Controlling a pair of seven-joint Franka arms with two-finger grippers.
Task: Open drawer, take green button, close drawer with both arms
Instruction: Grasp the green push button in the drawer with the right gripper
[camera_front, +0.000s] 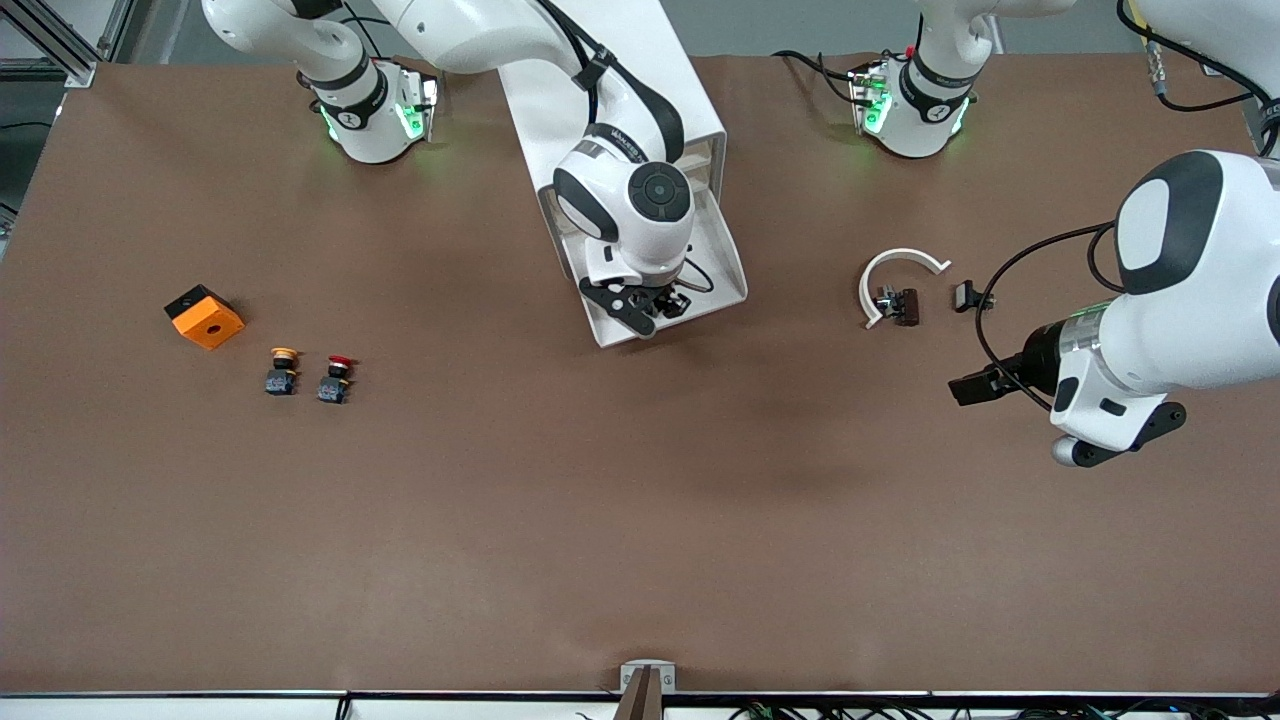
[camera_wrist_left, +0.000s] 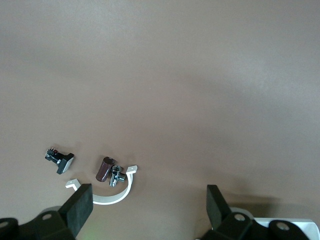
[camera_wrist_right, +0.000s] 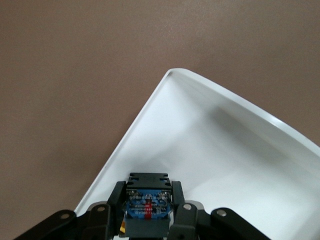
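Note:
The drawer (camera_front: 722, 268) stands pulled out of the white cabinet (camera_front: 640, 60) at the middle of the table, away from the robots' bases. It also shows in the right wrist view (camera_wrist_right: 210, 150) as a white tray. My right gripper (camera_front: 655, 303) is over the drawer's front part. In the right wrist view the right gripper (camera_wrist_right: 148, 207) is shut on the dark blue-black body of a button (camera_wrist_right: 148, 200); the button's cap is hidden. My left gripper (camera_front: 968, 388) waits open and empty over the table toward the left arm's end, and it also shows in the left wrist view (camera_wrist_left: 147, 210).
A yellow-capped button (camera_front: 283, 370), a red-capped button (camera_front: 336, 378) and an orange box (camera_front: 204, 316) lie toward the right arm's end. A white C-shaped clip (camera_front: 893, 272) (camera_wrist_left: 112, 197), a dark cylinder (camera_wrist_left: 104, 168) and a small black part (camera_front: 966, 295) lie near the left gripper.

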